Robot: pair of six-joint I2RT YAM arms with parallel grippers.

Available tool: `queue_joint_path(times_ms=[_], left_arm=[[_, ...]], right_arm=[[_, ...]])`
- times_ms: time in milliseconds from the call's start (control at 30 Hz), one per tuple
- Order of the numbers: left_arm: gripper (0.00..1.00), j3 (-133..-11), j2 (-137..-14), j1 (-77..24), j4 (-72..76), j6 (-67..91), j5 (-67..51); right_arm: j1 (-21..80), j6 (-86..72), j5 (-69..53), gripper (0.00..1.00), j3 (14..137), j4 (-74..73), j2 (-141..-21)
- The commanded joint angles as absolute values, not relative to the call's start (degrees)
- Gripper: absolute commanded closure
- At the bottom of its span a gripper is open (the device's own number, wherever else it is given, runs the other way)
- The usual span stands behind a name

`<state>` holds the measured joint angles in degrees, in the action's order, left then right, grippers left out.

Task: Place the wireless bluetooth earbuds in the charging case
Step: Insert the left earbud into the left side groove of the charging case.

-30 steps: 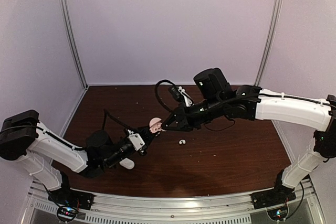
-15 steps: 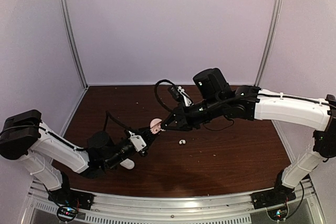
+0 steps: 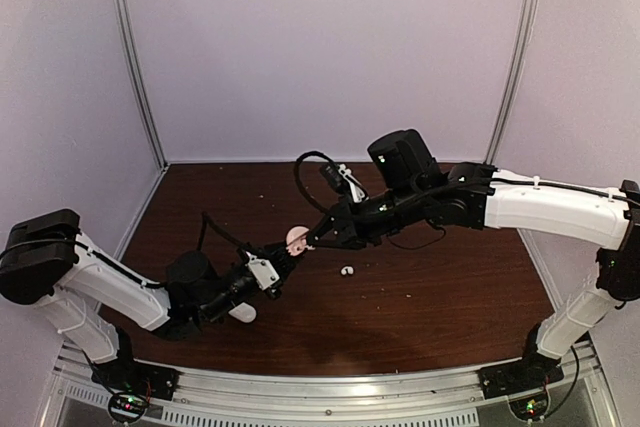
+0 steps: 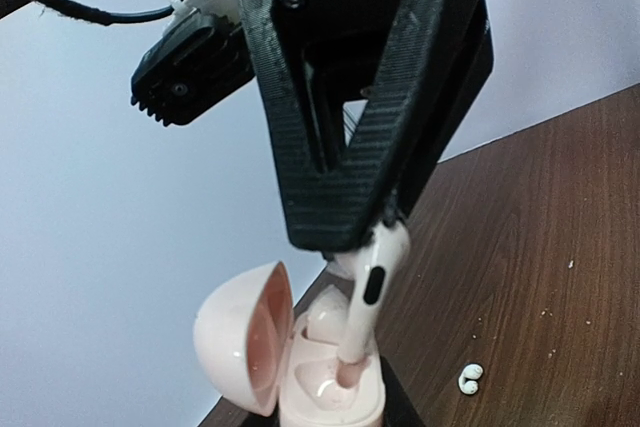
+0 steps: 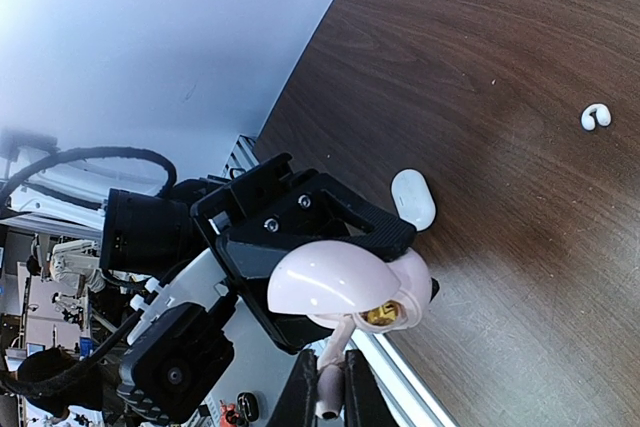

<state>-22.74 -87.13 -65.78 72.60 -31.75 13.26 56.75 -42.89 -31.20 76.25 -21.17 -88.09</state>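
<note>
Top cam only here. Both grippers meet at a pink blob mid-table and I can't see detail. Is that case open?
Observer: Yes. The left wrist view shows the pink case with its lid swung up to one side and the pockets exposed.
Operator: Right gripper carrying anything?
Observer: The right gripper pinches a white earbud by its head. The stem points down, with its tip already inside the case's mouth. I can't tell whether it is fully seated.
</note>
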Motion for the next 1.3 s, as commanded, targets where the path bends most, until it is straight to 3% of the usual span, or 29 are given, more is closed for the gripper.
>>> queue_joint_path(times_ms=[0, 300, 400, 633, 1267], left_arm=[[1.00, -23.6, -87.5, -66.3, 76.3, -32.3, 13.5], [1.00, -23.5, -87.7, -66.3, 76.7, -32.4, 14.0], [1.00, -23.7, -87.8, -66.3, 76.6, -32.2, 13.8], [1.00, -23.6, -87.6, -66.4, 76.8, -30.4, 13.4], [1.00, -25.8, -89.6, -66.5, 73.8, -30.0, 16.7]], right_arm=[[56.5, -42.9, -30.6, 0.92, 76.9, -20.5, -89.1], [56.5, -42.7, -31.0, 0.92, 75.9, -21.3, -89.5], [56.5, -42.5, -29.8, 0.87, 76.1, -21.4, -89.6], [56.5, -42.9, -29.0, 0.84, 76.4, -21.2, -90.0], [56.6, -44.7, -27.3, 0.86, 78.6, -21.6, -91.0]])
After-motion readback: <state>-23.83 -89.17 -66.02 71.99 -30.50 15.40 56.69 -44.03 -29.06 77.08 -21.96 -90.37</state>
